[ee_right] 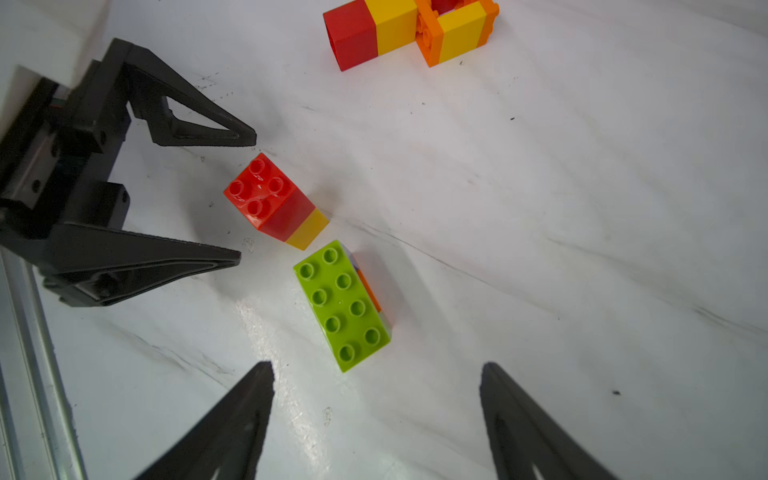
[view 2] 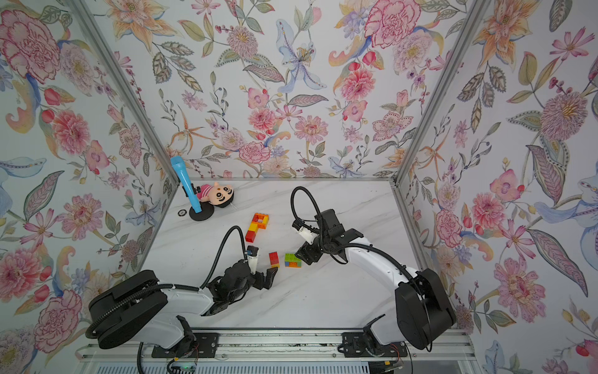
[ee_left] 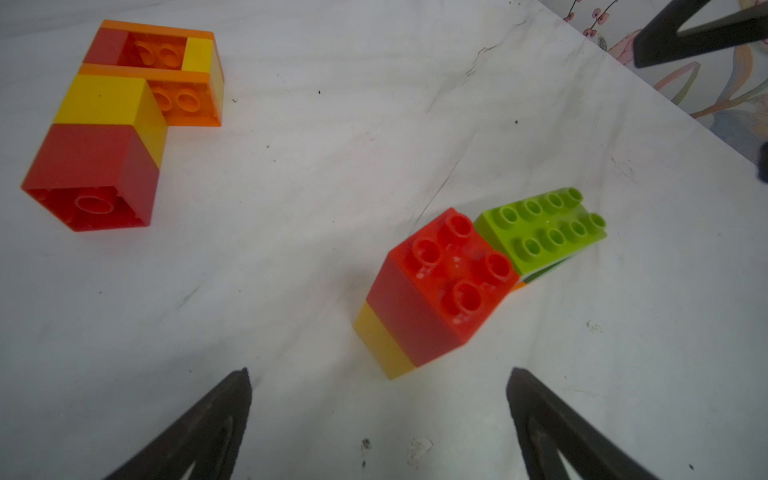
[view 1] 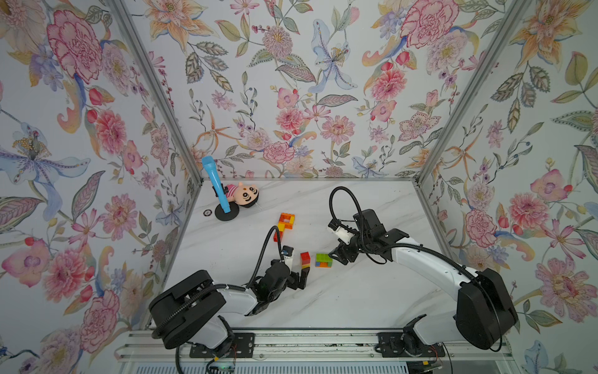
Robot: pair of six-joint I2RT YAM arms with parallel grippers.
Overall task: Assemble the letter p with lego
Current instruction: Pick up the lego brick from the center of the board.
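Observation:
A P-shaped lego piece of red, yellow and orange bricks lies flat on the white marble table, seen in both top views. Nearer the front stands a red brick on a yellow one. Right beside it sits a green brick stacked on orange and blue bricks. My left gripper is open just in front of the red and yellow stack, holding nothing. To the right of the green stack my right gripper is open and empty, its fingertips short of the brick.
A plush doll lies at the back left beside a blue cone on a black round stand, with a small ring nearby. Flowered walls close three sides. A metal rail runs along the front edge.

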